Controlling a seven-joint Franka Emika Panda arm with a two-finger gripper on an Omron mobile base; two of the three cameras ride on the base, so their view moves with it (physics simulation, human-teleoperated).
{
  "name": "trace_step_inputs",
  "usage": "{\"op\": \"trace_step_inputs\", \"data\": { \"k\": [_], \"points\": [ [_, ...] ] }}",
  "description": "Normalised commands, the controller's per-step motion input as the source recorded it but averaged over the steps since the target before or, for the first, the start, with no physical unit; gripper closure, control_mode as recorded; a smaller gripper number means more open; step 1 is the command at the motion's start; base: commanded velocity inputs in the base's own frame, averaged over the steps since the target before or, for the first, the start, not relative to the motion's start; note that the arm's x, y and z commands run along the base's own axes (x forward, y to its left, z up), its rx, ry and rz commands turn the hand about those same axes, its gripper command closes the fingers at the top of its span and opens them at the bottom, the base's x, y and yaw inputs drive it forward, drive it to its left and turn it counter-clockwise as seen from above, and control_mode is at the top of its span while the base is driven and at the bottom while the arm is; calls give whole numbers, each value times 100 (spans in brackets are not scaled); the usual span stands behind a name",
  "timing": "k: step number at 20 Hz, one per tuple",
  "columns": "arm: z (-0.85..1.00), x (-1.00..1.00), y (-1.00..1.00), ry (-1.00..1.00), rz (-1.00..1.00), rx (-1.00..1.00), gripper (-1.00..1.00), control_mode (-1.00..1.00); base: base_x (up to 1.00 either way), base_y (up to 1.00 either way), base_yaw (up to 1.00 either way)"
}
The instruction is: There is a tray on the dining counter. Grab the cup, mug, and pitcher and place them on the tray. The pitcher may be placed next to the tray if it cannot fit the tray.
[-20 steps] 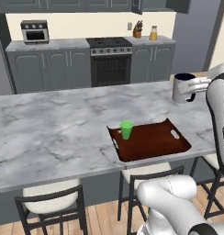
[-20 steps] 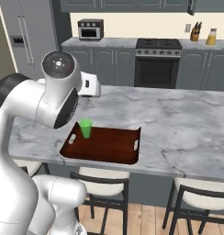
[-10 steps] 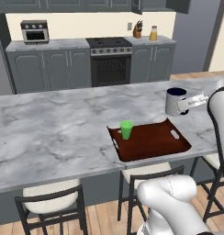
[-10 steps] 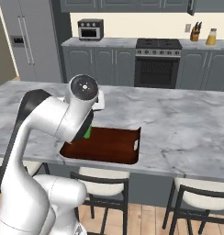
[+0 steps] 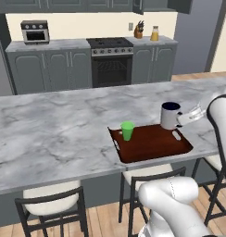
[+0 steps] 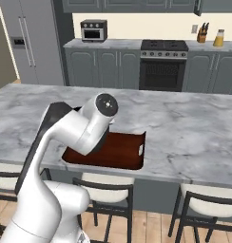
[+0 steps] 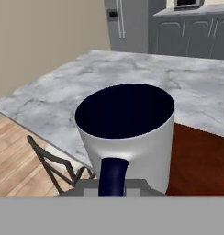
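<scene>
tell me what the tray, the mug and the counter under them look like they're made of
Tray: probably wood, dark reddish-brown with a smooth, slightly glossy finish.
Mug: looks like glazed ceramic, with a plain light grey outside and dark navy inside and handle.
Dining counter: polished marble or a marble-look slab, grey-white with darker veins.

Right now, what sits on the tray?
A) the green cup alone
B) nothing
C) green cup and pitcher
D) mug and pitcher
A: the green cup stands at the left end of the tray, while the mug is held by its handle in the hand at the tray's far right corner.
</scene>
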Motion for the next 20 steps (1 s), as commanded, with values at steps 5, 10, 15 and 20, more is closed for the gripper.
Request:
{"op": "trace_step_inputs", "data": {
  "k": [5, 10, 15, 20],
  "points": [
    [-41, 20, 0, 4, 10, 1, 100, -100, 0, 0, 0],
    [-39, 25, 0, 0, 6, 0, 100, -100, 0, 0, 0],
    [-39, 27, 1, 0, 5, 0, 100, -100, 0, 0, 0],
    [-41, 32, 4, 0, 3, 0, 100, -100, 0, 0, 0]
  ]
}}
